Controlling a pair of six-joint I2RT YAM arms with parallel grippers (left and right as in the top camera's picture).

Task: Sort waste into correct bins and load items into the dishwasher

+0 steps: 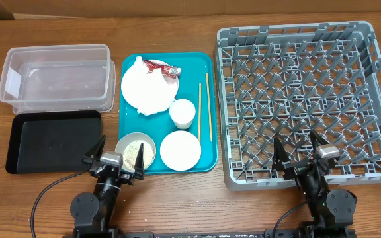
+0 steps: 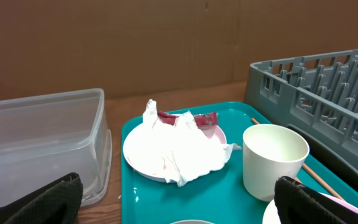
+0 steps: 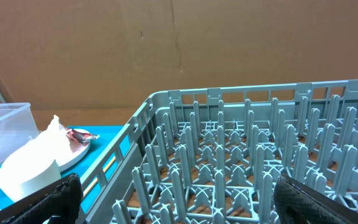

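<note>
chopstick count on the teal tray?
2. Both lie on the right side of the teal tray, roughly parallel: the inner chopstick just right of the cup, the outer chopstick nearer the dish rack. The napkin could hide more.

I can make out no words, numbers or brand marks from my station; any print on the snack wrapper point(image 1: 161, 67) is too small to read.
</note>
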